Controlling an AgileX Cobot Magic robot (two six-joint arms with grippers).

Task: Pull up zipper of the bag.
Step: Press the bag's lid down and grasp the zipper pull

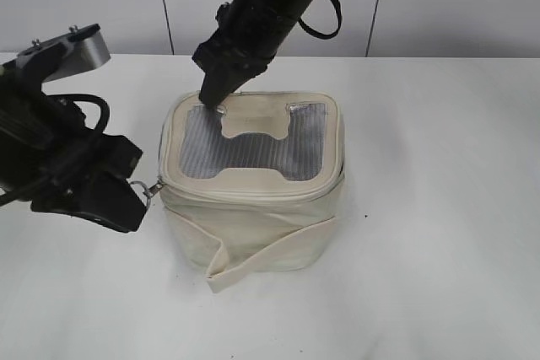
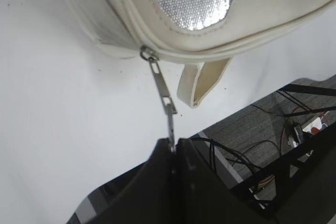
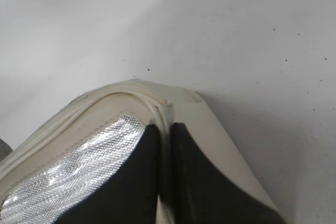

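Note:
The cream boxy bag (image 1: 253, 225) stands mid-table, its grey mesh top (image 1: 253, 153) facing up. The zipper track (image 1: 253, 195) runs round the lid edge. Its silver slider (image 2: 148, 52) sits at the bag's front left corner, with a long metal pull (image 2: 164, 90) trailing from it. My left gripper (image 2: 173, 141) is shut on the end of that pull, to the left of the bag (image 1: 142, 194). My right gripper (image 1: 211, 100) comes down on the lid's back left corner. In the right wrist view it (image 3: 165, 129) is shut on the lid's raised edge (image 3: 157, 103).
The white table (image 1: 439, 208) spreads all round the bag. The bag's cream strap (image 1: 253, 259) hangs loose at its front, with a folded end (image 2: 202, 80). Past the table's front edge, the left wrist view shows cables and a dark frame (image 2: 294, 129) below.

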